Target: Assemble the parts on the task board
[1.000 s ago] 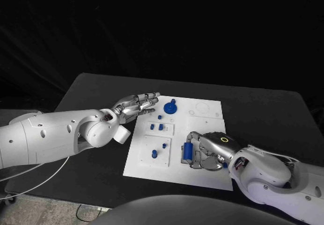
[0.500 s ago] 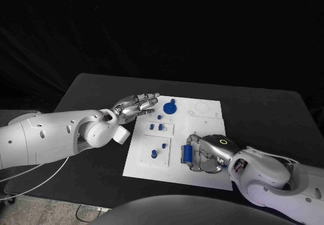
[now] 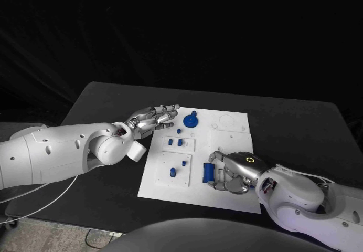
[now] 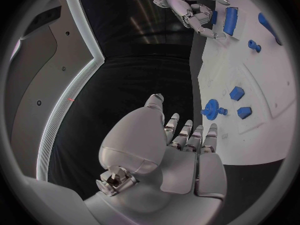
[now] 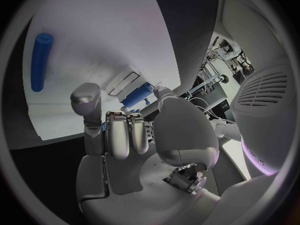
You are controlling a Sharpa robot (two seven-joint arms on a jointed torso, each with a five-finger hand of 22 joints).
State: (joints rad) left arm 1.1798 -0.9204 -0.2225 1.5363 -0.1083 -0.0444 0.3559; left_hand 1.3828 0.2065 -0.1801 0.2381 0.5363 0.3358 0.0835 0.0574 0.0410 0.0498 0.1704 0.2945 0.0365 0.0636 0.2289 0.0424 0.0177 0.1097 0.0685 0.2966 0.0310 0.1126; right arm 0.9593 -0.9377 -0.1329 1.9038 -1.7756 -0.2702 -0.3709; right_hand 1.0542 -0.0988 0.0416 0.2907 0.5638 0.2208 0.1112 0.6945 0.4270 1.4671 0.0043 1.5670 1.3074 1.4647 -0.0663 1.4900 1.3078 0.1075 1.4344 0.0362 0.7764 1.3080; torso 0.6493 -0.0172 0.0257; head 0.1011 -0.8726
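Head view: task board [image 3: 231,137] carries blue parts [image 3: 192,121] (several).

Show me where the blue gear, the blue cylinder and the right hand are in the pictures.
blue gear [image 3: 191,121]: head view, on the middle of its round face.
blue cylinder [image 3: 208,172]: head view, on the middle of its side.
right hand [image 3: 233,169]: head view, on the back of the hand.

Both arms are smooth glossy white shells with rounded, bulbous segments. The left hand [image 3: 153,116] and right hand [image 3: 231,170] are silver metal with segmented fingers. The right hand's back bears a small glowing yellow ring [image 3: 249,158]. A thin white cable [image 3: 34,191] trails below the left arm.
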